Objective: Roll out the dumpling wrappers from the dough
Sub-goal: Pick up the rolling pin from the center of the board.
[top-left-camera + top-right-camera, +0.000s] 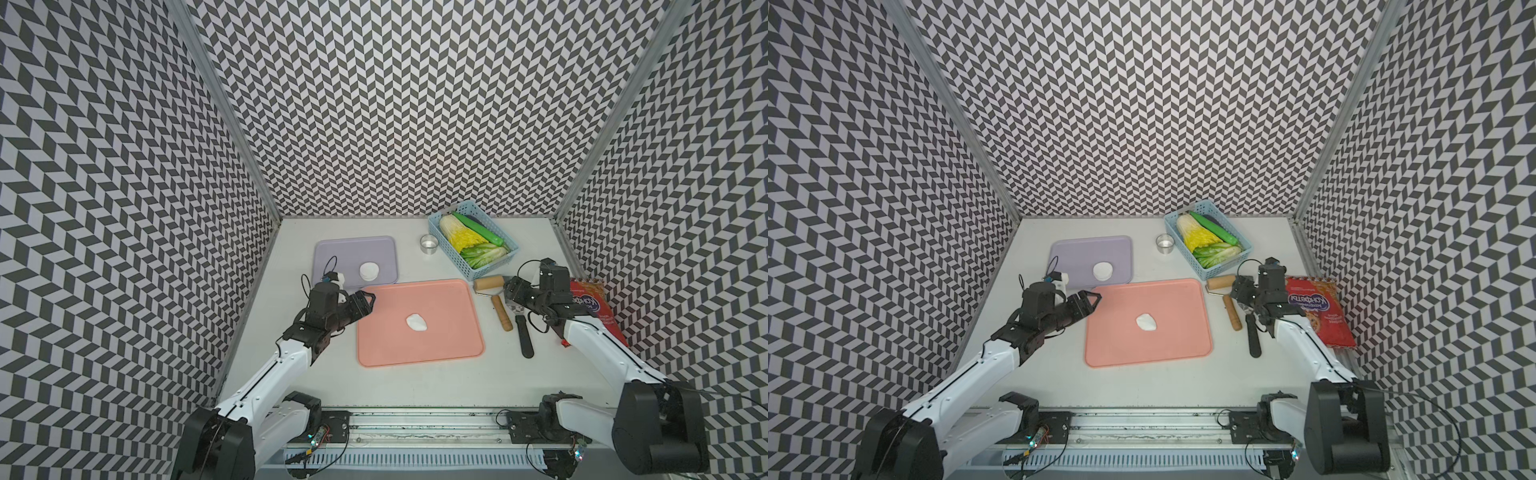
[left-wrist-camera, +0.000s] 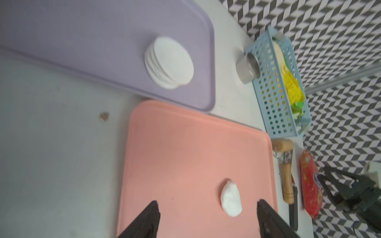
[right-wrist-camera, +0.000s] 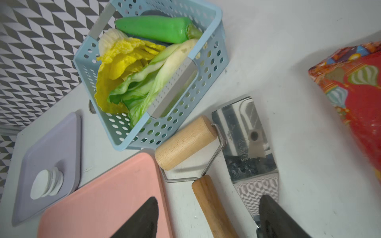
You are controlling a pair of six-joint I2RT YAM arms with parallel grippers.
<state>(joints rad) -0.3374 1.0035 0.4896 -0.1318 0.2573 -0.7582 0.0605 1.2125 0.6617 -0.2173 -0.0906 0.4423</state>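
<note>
The left end effector point(image 2: 206, 203) hangs empty, fingers apart, by a corner of the pink tray point(image 1: 449, 345). The right end effector point(image 3: 209, 197), fingers also apart, hangs above the handle of the roller point(image 3: 206, 191). The dough point(image 1: 416, 322) lies mid-tray, and the dumpling wrappers point(image 1: 369, 270) sit stacked on the purple tray point(image 1: 345, 253) beyond.

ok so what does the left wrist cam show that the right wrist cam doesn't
Only the left wrist view shows the dough on the pink tray, ahead of the open left fingers. Only the right wrist view shows the green pepper in the blue basket. Both show the stack of dumpling wrappers on the purple tray, the pink tray, the basket, the wooden roller, the spatula and the red packet.
</note>
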